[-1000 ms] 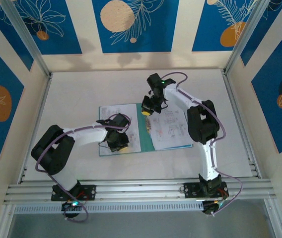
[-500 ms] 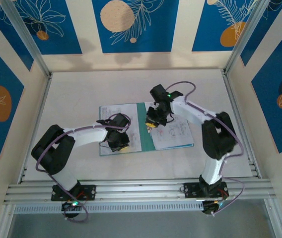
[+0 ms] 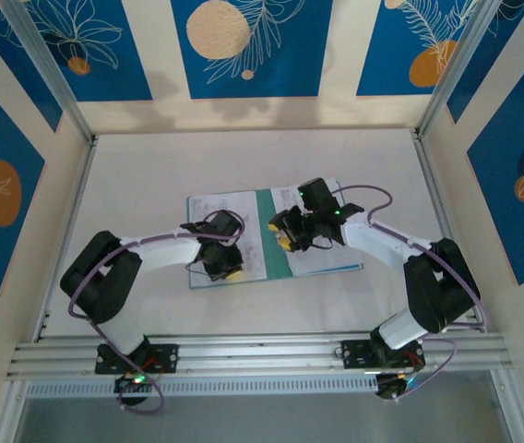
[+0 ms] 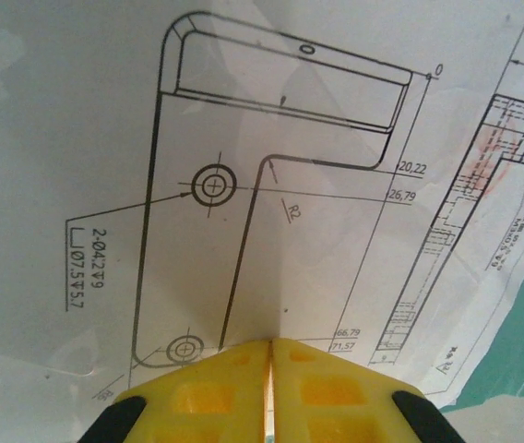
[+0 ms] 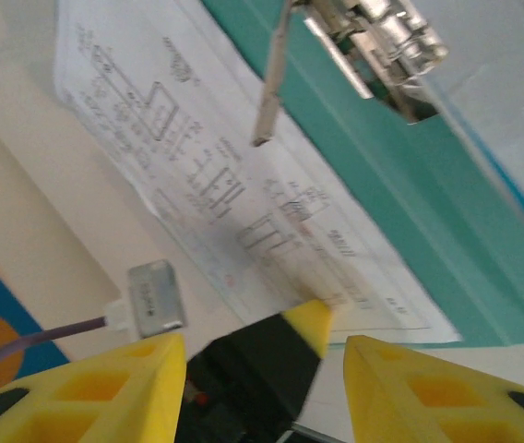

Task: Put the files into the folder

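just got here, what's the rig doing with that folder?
Two arms are filing drawing sheets into a teal folder that lies open on the table. The left gripper is shut, tips down on the sheet on the folder's left half, seemingly pinning it. The right gripper hangs open over the spine, near the metal clip, holding nothing. Sheets lie on both halves.

The folder [image 3: 268, 210] lies open mid-tabletop [image 3: 151, 166], with the files [image 3: 211, 208] on both halves, left and right of its centre. The left gripper [image 3: 230, 274] is over the left sheets, and the right gripper [image 3: 283, 240] is over the folder's centre.
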`<state>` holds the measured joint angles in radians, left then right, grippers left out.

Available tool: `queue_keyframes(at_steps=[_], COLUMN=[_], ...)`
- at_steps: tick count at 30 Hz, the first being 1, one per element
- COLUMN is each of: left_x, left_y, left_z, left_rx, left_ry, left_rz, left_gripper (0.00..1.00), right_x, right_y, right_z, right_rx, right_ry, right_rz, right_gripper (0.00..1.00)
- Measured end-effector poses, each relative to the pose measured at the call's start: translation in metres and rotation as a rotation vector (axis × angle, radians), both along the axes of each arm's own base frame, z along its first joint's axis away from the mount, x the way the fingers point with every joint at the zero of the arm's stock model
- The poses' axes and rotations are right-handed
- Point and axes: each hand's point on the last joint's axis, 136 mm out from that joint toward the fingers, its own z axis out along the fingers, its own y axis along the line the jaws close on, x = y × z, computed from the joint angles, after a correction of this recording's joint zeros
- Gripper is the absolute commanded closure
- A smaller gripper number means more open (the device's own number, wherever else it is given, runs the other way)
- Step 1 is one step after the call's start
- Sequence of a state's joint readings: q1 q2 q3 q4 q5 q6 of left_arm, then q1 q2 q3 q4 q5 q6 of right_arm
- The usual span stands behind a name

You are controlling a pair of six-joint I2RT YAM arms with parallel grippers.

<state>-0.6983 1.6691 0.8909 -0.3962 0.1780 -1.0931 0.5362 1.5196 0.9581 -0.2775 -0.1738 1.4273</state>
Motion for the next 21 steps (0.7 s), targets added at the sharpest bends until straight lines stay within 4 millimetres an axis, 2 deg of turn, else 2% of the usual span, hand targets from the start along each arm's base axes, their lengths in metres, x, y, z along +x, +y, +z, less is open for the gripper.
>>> queue_keyframes(at_steps=[5, 14, 21], left_x=[0.002, 0.005, 0.005], left_y=[-0.009, -0.020, -0.022], left_z=[0.000, 0.001, 0.001], left_rx=[-0.023, -0.057, -0.063], left_ry=[-0.008, -0.021, -0.023], left_rz=[-0.013, -0.022, -0.019], left_gripper=[0.91, 0.91, 0.91], right_x=[0.011, 0.037, 0.046], right_y=[0.001, -0.014, -0.018], right_z=[-0.008, -0.031, -0.046], right_rx=[0.023, 0.030, 0.019], right_ry=[0.030, 0.072, 0.102], right_rz=[-0.052, -0.149, -0.175], right_gripper=[0.53, 0.54, 0.61])
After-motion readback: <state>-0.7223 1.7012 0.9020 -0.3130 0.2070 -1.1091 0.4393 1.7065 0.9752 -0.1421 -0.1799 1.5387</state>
